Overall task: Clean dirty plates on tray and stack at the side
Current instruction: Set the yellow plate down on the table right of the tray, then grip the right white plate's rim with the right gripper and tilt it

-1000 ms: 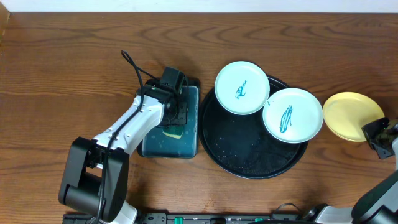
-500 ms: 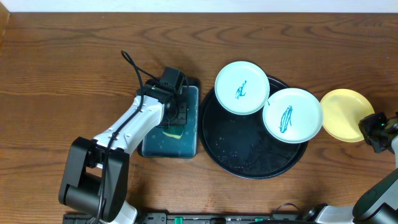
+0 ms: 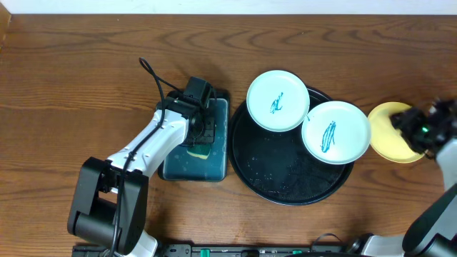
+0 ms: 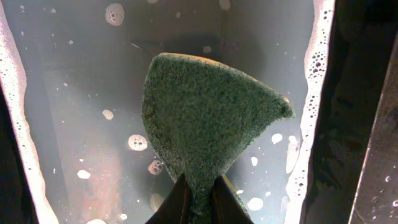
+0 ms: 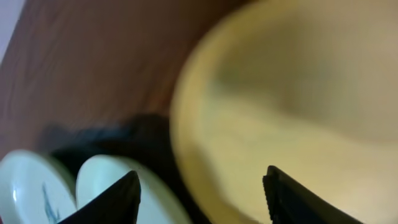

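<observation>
On the left of the wooden bench (image 3: 71, 71), the left tool (image 4: 198, 193) hangs over the small teal tray (image 3: 218, 168) of soapy water, its jaws pinched tight on a green sponge (image 4: 205, 118). At centre sits the round black tray (image 3: 285, 178), carrying a pale plate (image 3: 278, 101) that overhangs its far rim and a second pale plate (image 3: 335, 132) on its right side, both marked with teal scribbles. Just beside the tray, on the right of the bench, lies the yellow plate (image 3: 384, 135), with no marks on the part in view. The right tool (image 5: 202, 186) hovers over it with jaws wide and nothing between them. The yellow plate appears to be cleaned and set aside as the base of the stack, leaving two plates to wipe. The next move likely calls for the right tool to cross to the tray and take the nearer marked plate by its rim, steadying it for the sponge.
</observation>
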You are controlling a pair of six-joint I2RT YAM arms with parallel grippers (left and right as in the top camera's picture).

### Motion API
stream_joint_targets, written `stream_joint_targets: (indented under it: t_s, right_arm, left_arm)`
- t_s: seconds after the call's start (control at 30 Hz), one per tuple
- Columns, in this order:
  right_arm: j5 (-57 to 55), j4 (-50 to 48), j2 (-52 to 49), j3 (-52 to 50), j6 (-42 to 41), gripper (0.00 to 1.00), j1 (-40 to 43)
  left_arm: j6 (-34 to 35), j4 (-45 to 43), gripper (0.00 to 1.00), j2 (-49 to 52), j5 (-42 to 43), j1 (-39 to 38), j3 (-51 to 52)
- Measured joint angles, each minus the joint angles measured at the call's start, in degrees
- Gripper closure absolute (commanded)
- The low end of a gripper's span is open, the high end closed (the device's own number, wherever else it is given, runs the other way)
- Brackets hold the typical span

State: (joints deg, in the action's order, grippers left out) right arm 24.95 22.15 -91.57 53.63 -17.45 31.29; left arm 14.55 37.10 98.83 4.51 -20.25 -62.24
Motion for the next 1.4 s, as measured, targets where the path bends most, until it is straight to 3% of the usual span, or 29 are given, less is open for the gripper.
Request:
stream_joint_targets:
  t_s: [0.3,0.57,0.77,0.9,1.0,1.4]
  right_arm:
    - [-10.9,-1.5,0.0,0.0,7.3,0.48,-13.3]
    - [-17.5,-0.2,-0.2,0.0,9.0,0.53,-15.5]
    - [-18.6,3.2,-2.1,0.0,9.1,0.64,-15.5]
    - [-18.2,4.5,-2.8,0.0,9.2,0.89,-15.5]
    - [-17.9,5.5,-2.8,0.0,9.4,0.98,-15.5]
    - [-17.1,12.3,-2.8,0.3,9.2,0.99,-15.5]
  left_arm:
    - [0.0,0.2,0.92,0.0,0.0,0.0,0.0]
    - [0.0,0.2,0.92,0.0,0.0,0.0,0.0]
    - [0.0,0.2,0.92,0.0,0.0,0.0,0.0]
    - [0.0,0.2,0.92,0.0,0.0,0.0,0.0]
    - [0.0,0.2,0.92,0.0,0.0,0.0,0.0]
    - [0.0,0.2,0.92,0.0,0.0,0.0,0.0]
